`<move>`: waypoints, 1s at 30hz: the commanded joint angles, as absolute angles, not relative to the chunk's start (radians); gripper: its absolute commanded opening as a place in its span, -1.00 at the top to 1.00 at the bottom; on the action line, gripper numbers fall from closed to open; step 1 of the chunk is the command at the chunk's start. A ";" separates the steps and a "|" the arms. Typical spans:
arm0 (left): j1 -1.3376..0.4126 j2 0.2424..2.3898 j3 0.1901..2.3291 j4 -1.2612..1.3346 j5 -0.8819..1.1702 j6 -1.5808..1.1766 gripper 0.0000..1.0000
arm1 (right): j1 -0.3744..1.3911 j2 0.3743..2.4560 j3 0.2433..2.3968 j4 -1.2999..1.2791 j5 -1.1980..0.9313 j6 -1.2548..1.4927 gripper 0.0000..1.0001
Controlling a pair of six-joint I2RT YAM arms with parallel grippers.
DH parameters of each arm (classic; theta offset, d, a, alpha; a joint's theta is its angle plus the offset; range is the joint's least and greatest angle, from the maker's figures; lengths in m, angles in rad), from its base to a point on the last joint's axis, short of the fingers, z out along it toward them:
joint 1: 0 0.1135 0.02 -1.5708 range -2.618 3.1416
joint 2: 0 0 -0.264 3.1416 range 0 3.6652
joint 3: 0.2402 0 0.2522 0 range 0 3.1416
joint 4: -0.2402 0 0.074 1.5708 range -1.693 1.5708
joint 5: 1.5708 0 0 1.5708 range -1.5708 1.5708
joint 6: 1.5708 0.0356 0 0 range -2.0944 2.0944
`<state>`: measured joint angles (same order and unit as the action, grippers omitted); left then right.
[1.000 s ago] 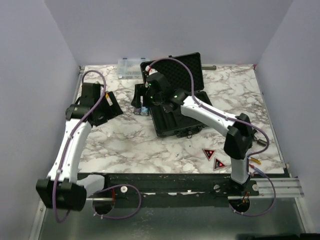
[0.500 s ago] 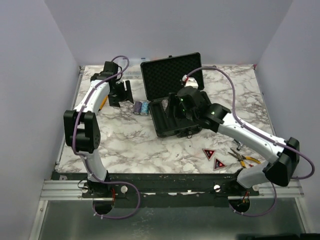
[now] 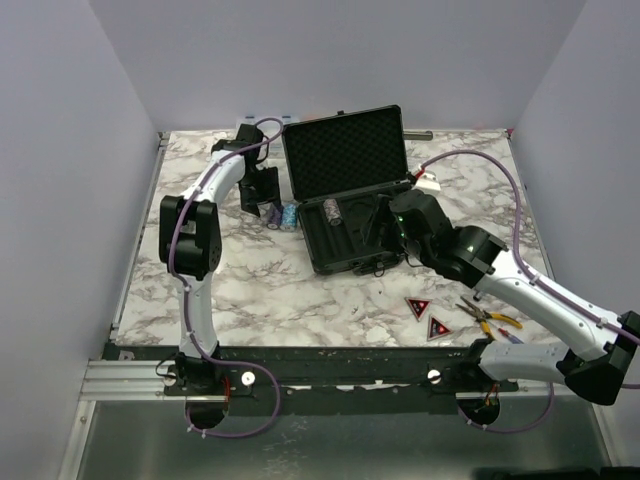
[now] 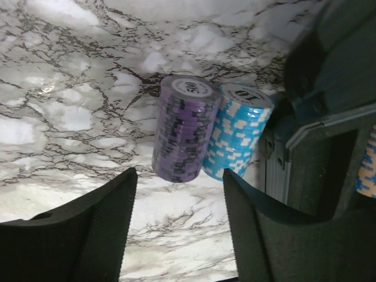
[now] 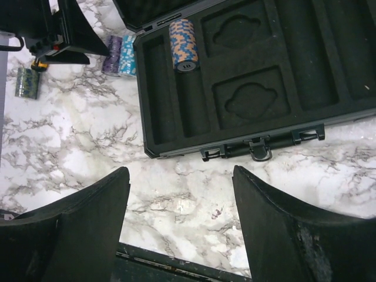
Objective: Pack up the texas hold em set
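Marble table (image 4: 70,117), purple chips (image 4: 182,135) beyond left gripper (image 4: 179,176)

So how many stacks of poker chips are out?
4. A purple stack and a blue stack stand together beside the case; an orange-blue stack sits in its tray; a greenish stack lies near the left hand. More may be hidden.

We find bare counter (image 4: 70,117) left of the purple stack (image 4: 182,129), room enough for a finger. On its other side the blue stack (image 4: 238,138) touches it, and the case wall (image 4: 277,170) stands just beside that, so nothing passes there. The left tool (image 4: 179,194) hangs before both, fingers spread. From above the tray slots (image 5: 296,47) lie free, save where one chip stack (image 5: 183,44) sits. The raised lid (image 3: 345,155) closes the far side.
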<state>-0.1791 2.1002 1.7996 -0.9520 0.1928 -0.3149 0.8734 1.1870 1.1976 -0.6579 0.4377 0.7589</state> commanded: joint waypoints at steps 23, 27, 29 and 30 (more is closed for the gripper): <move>-0.315 2.304 1.860 -1.131 0.295 -0.444 -0.24 | 0.872 1.080 1.161 -0.755 0.503 0.852 -0.48; -0.316 2.250 1.765 -1.092 0.185 -0.482 -0.32 | 0.871 1.066 1.160 -0.770 0.508 0.864 -0.48; -0.311 2.204 1.697 -1.052 0.153 -0.512 -0.32 | 0.871 1.061 1.161 -0.777 0.511 0.868 -0.48; -0.307 2.180 1.652 -1.026 0.149 -0.533 -0.30 | 0.871 1.059 1.160 -0.780 0.511 0.870 -0.48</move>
<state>-0.3172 2.2440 1.7824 -1.1477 0.2527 -0.4610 0.8730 1.0821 1.1637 -0.7391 0.4667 0.8444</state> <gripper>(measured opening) 0.660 0.740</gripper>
